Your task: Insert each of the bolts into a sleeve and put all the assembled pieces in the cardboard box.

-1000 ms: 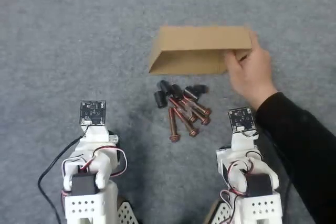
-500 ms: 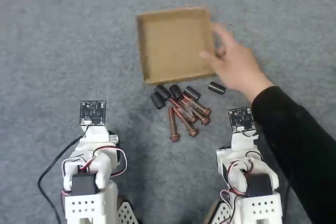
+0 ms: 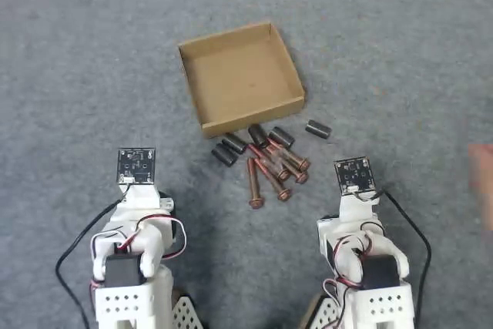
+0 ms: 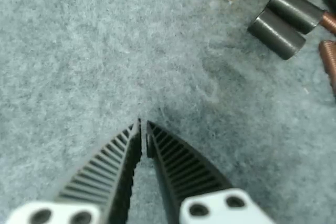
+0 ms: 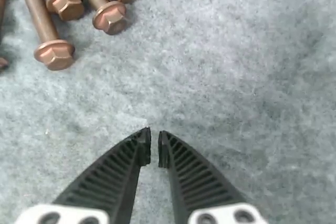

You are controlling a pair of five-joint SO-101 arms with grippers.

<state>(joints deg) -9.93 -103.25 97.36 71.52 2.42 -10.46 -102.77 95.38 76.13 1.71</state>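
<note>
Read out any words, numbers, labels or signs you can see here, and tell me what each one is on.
No text can be read here.
Cardboard box: plain, no print.
Bolts: no legible marks on the heads.
Sleeves: plain dark, no marks.
Small circuit boards on the wrists: any markings are too small to read.

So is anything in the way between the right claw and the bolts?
No, nothing visible. Just bare grey carpet lies between the right claw and the heads of the copper bolts. The black sleeves lie on the bolts' far side, next to the cardboard box.
</note>
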